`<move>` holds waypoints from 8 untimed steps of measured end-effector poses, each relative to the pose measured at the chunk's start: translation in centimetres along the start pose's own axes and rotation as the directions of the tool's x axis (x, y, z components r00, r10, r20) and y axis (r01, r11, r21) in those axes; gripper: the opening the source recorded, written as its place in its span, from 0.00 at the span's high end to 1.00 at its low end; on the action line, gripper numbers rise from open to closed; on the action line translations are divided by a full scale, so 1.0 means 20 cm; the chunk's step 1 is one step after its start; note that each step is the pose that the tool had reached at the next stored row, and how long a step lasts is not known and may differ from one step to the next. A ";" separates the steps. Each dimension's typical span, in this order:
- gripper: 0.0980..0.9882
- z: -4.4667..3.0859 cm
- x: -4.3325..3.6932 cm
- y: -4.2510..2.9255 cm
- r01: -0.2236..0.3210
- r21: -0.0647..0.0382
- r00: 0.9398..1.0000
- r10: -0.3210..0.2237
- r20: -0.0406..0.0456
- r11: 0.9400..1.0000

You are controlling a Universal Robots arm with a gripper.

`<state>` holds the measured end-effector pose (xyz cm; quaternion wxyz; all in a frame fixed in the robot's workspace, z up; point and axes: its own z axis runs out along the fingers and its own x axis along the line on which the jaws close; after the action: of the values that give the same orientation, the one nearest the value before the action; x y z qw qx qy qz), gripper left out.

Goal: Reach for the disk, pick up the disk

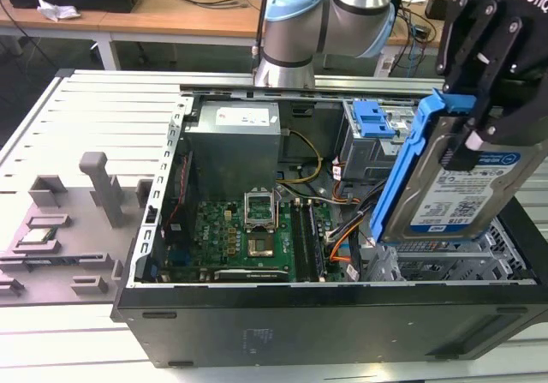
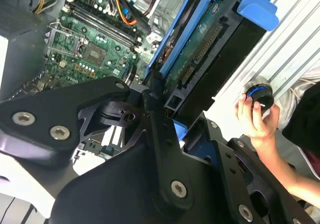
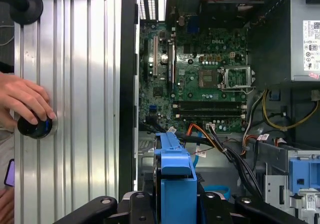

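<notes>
The disk (image 1: 454,196), a silver drive with a blue-and-white label and blue side rails, hangs tilted above the open computer case at the exterior view's right. My gripper (image 1: 481,126) is shut on its upper part, one black finger on each side. In the second wrist view the disk (image 2: 200,53) shows its circuit-board underside between the black fingers (image 2: 150,114). In the first wrist view the blue rail of the disk (image 3: 176,184) stands just ahead of the gripper (image 3: 175,211), over the case.
The open case (image 1: 342,314) holds a motherboard (image 1: 248,237), a grey power supply (image 1: 235,139), orange and black cables (image 1: 342,237) and a drive cage with a blue latch (image 1: 374,119). A grey fixture with a small chip (image 1: 38,233) lies at the exterior view's left. A person's hand (image 3: 27,103) holds a knob on the ribbed table.
</notes>
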<state>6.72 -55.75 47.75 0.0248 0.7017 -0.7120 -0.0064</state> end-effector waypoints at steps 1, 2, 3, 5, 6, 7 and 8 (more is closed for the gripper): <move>0.70 -0.001 0.000 -0.026 0.000 0.000 1.000 0.000 0.000 1.000; 0.70 -0.002 -0.001 -0.051 0.000 0.000 1.000 0.000 -0.001 1.000; 0.70 -0.003 -0.001 -0.073 0.000 0.000 1.000 0.000 -0.001 1.000; 0.70 -0.004 -0.002 -0.102 0.000 -0.001 1.000 0.000 -0.002 1.000; 0.70 -0.005 -0.002 -0.114 0.000 -0.001 1.000 0.000 -0.002 1.000; 0.70 -0.006 -0.002 -0.137 0.000 -0.001 1.000 0.000 -0.003 1.000; 0.70 -0.007 -0.002 -0.157 0.000 -0.001 1.000 0.000 -0.003 1.000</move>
<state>9.87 -55.75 47.75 0.0262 0.7016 -0.7120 -0.0057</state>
